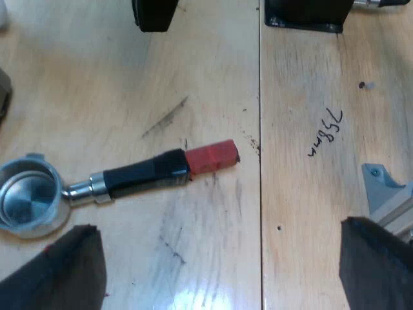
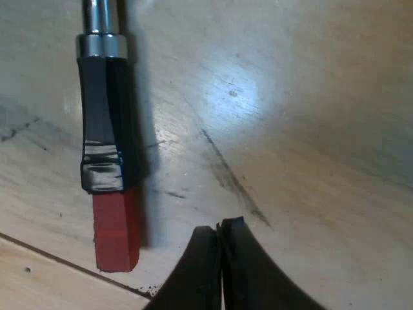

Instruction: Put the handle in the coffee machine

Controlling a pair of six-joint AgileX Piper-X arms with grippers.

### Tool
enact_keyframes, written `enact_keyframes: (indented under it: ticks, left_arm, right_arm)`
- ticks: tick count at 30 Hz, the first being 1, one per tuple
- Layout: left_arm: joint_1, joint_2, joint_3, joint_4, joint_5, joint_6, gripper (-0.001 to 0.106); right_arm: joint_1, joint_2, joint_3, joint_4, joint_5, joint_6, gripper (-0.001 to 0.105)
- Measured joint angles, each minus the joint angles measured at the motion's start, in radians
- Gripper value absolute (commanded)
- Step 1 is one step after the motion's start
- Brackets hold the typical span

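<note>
The metal holder lies flat on the wooden table, its round basket [image 1: 29,201] facing up. Its dark handle [image 1: 145,174] ends in a red block [image 1: 211,157]. My left gripper [image 1: 222,271] hovers above the table near the handle, open wide, with one finger [image 1: 61,271] close to the basket and the other finger [image 1: 377,268] across the table seam. Nothing is between them. My right gripper [image 2: 218,229] is low over the table, shut and empty, a short way from the red end [image 2: 116,229] of the handle [image 2: 103,123].
A seam [image 1: 260,129] runs between two table boards just past the red end. Pencil writing [image 1: 324,132] marks the far board. A black base [image 1: 303,16] and a dark rounded object [image 1: 155,13] stand beyond the holder.
</note>
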Motion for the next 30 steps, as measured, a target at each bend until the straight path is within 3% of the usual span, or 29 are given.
enact_keyframes:
  ticks: [19,30]
  left_arm:
    - [0.0,0.005,0.0,-0.005,0.0,0.0,0.076]
    - [0.0,0.005,0.0,0.011,0.0,0.0,0.076]
  right_arm:
    - [0.182,0.304,-0.001,-0.122,0.024,0.014,0.0]
    - [0.183,0.404,-0.003,-0.2,0.034,0.113,0.0]
